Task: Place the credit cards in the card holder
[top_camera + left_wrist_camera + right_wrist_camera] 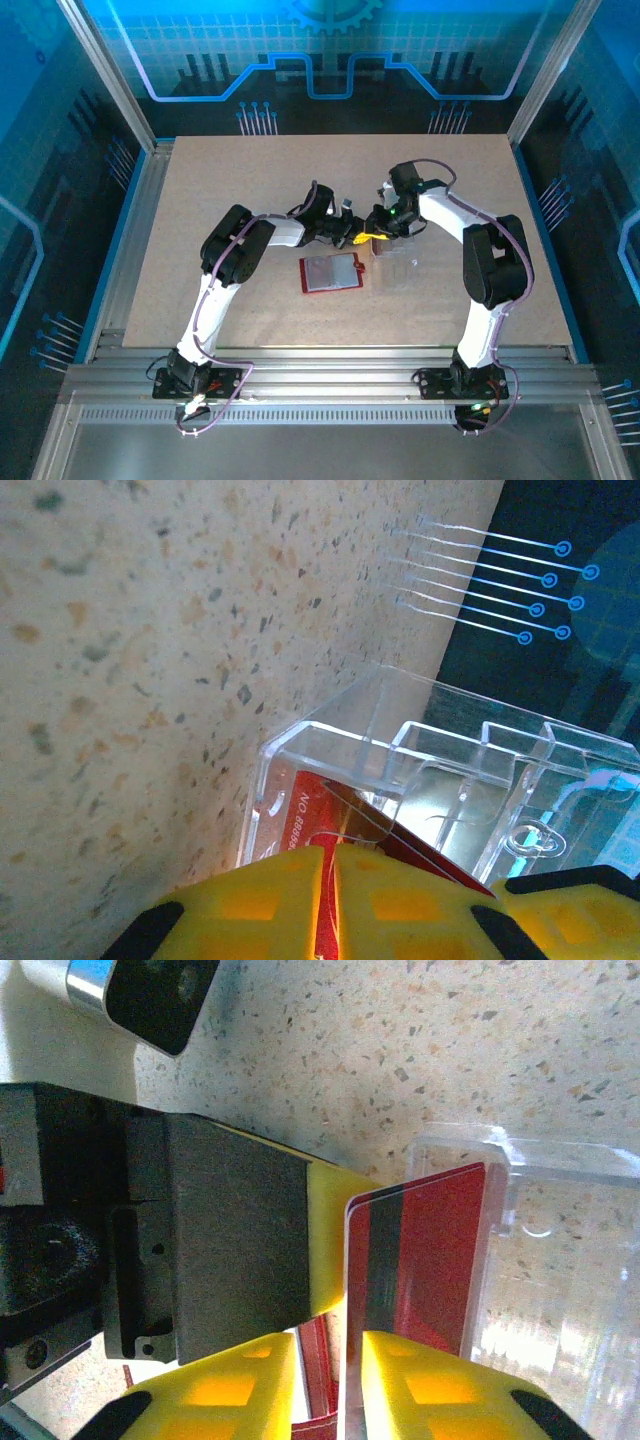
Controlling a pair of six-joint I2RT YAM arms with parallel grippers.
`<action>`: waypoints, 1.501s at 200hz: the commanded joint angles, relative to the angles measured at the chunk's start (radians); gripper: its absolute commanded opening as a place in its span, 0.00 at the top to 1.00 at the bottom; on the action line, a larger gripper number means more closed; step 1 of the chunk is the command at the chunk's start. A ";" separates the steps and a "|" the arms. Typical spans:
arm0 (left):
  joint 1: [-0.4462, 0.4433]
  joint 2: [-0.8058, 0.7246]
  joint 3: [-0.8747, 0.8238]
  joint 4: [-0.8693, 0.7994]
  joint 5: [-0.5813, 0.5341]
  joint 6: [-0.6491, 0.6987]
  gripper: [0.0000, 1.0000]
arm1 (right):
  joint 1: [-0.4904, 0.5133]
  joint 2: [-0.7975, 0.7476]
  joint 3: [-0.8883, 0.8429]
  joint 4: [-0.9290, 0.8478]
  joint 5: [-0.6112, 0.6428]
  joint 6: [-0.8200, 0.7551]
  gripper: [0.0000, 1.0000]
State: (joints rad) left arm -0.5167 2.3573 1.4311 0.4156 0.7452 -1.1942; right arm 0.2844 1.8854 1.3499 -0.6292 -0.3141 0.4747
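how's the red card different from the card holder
The red card is one thin sheet, pinched in the left tool by the clear box. The card holder looks wider and glossy, and lies open and flat on the table. Both are red.

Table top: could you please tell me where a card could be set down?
Bare: the table's far strip along its back edge, left side past the left arm, and the near strip below the card holder. Crowded: around the left gripper, right gripper and clear case.
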 commanded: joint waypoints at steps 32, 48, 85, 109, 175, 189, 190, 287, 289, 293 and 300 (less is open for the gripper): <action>-0.025 0.000 -0.005 -0.085 -0.011 0.025 0.85 | 0.029 0.038 0.065 -0.051 0.090 -0.022 0.64; -0.025 0.000 -0.006 -0.080 -0.011 0.023 0.85 | 0.041 0.046 0.070 -0.055 0.095 -0.027 0.65; -0.024 0.000 -0.006 -0.079 -0.011 0.022 0.85 | 0.056 0.060 0.071 -0.070 0.131 -0.026 0.65; -0.025 0.002 -0.006 -0.077 -0.010 0.021 0.85 | 0.064 0.048 0.049 -0.071 0.131 -0.025 0.65; -0.023 0.003 -0.011 -0.076 -0.013 0.018 0.85 | 0.051 -0.014 -0.055 -0.037 0.044 -0.034 0.65; -0.022 0.002 -0.013 -0.075 -0.012 0.019 0.85 | 0.045 -0.025 -0.072 -0.034 0.036 -0.036 0.65; -0.023 0.002 -0.013 -0.074 -0.012 0.018 0.85 | 0.045 -0.026 -0.073 -0.034 0.036 -0.037 0.65; -0.023 -0.003 -0.020 -0.071 -0.016 0.013 0.85 | -0.003 -0.091 -0.141 -0.018 -0.012 -0.063 0.61; -0.023 -0.003 -0.019 -0.071 -0.016 0.014 0.85 | -0.005 -0.093 -0.143 -0.016 -0.018 -0.063 0.61; -0.023 -0.003 -0.019 -0.071 -0.016 0.015 0.85 | -0.007 -0.096 -0.148 -0.006 -0.025 -0.060 0.61; -0.023 -0.004 -0.021 -0.071 -0.015 0.015 0.85 | -0.010 -0.099 -0.153 0.003 -0.035 -0.060 0.60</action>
State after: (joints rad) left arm -0.5343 2.3573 1.4303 0.4049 0.7570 -1.1759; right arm 0.2886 1.8099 1.2354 -0.5735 -0.2813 0.4343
